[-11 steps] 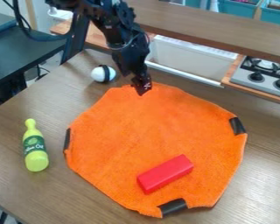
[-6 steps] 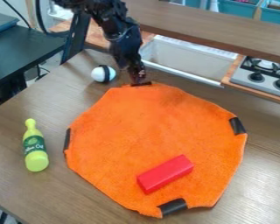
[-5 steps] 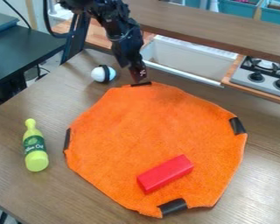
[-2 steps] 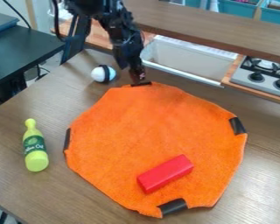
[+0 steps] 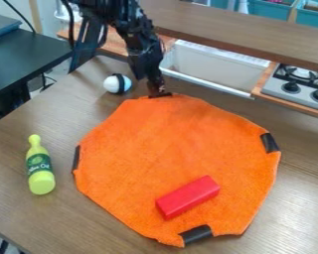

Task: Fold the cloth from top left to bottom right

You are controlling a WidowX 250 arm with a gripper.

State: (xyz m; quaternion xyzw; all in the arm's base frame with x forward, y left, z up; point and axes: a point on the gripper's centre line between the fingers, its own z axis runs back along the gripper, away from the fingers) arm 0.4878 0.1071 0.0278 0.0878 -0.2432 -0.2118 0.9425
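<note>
Cloth (image 5: 155,144), camera view: spread flat on near side of gripper (image 5: 159,93), far edge at gripper's tip. Red block (image 5: 188,197) on cloth, well apart from gripper. Gripper, earlier over cloth, now back at dark edge patch (image 5: 167,94); whether open or closed, cannot tell. Cloth outline unchanged: fold not begun, grasp probably being set up.

Orange cloth (image 5: 155,149) spread out, unfolded, on the desk (image 5: 55,116).
It is a soft-looking, bright orange piece with a fuzzy surface and a rough, many-sided, rounded outline, lying nearly flat across the middle of the wood-grained desk top. Black strips (image 5: 270,142) mark its rim at the top, left, right and bottom. Its edge waves slightly, most plainly along the bottom, beside the strip there.
</note>
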